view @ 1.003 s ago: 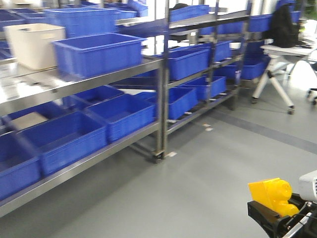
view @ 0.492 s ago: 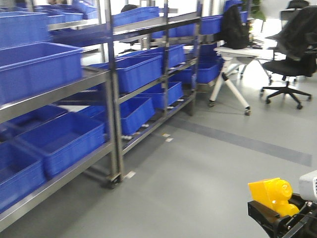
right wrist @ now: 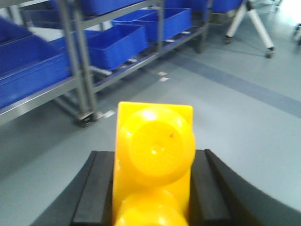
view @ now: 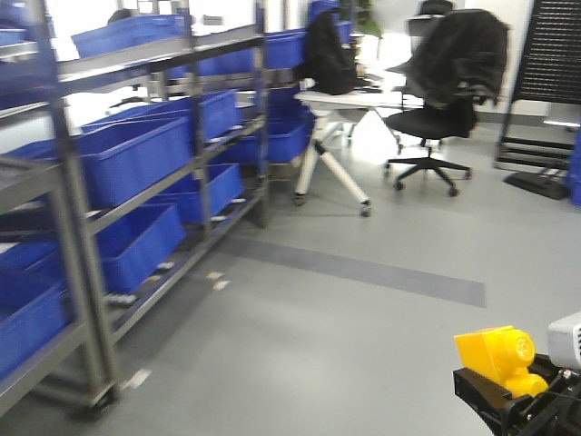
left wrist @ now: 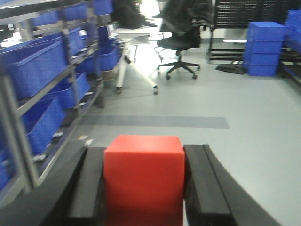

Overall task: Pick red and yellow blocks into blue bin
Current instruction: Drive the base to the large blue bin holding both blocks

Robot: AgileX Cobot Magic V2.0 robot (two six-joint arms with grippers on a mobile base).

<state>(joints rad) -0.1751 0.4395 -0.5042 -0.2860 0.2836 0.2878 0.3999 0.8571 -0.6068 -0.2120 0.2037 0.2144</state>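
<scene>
Beside steel shelving (view: 80,272) of blue tubs (view: 136,159), the left tool (left wrist: 143,188) clamps the red cube (left wrist: 143,169); the right tool (right wrist: 153,188) clamps the yellow brick (right wrist: 155,141).

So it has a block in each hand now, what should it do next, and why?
Probably roll the base toward the shelves, with both end effectors shut. The left end effector grips the red cube, the right end effector the yellow studded brick, but only grey floor shows ahead of them; the blue bins sit off on the shelves.

Front view wide, facing shelving (view: 80,272); both wrist views close, sharing shelving.
</scene>
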